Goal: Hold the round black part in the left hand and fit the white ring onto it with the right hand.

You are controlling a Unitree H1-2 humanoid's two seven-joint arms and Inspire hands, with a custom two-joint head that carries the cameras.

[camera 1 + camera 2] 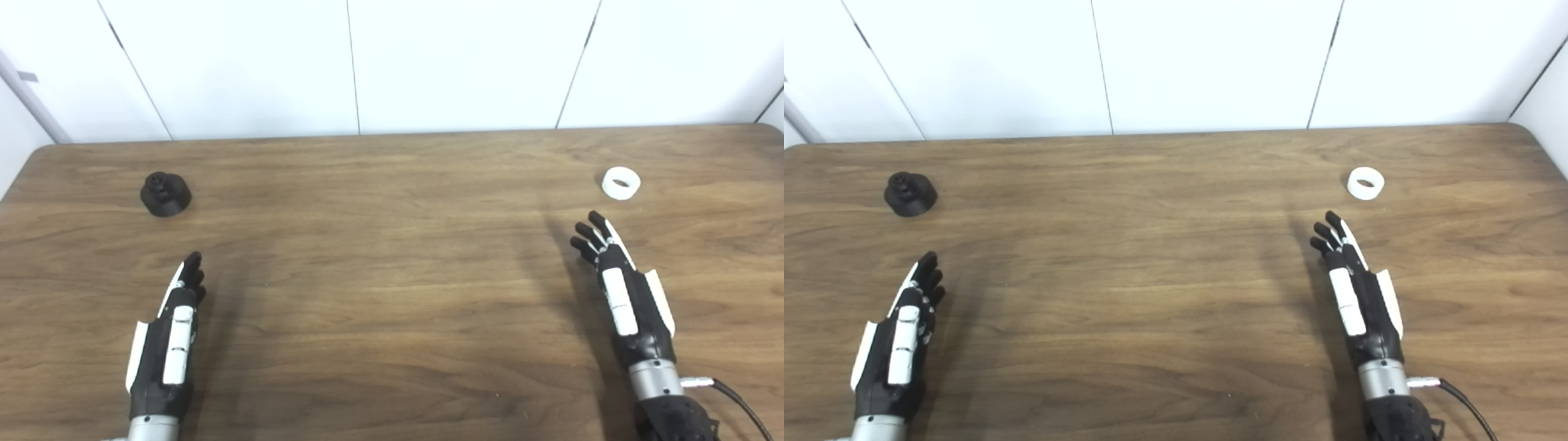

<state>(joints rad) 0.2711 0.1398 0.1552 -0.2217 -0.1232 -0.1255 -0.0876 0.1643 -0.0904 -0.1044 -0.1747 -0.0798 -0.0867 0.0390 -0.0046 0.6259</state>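
On the brown wood-grain table (392, 294), the round black plastic part (165, 194) sits at the upper left of the frame and the small white plastic ring (621, 183) at the upper right. The left hand (168, 343) at lower left and the right hand (625, 294) at lower right both hold nothing, fingers extended and slightly apart. The ring lies near the right fingertips (593, 219), not touching.

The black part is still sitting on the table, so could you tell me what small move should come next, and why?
Probably reach the left hand forward to the black part. Both hands are open and empty, the part lies just beyond its fingertips, and the ring needs it held first.
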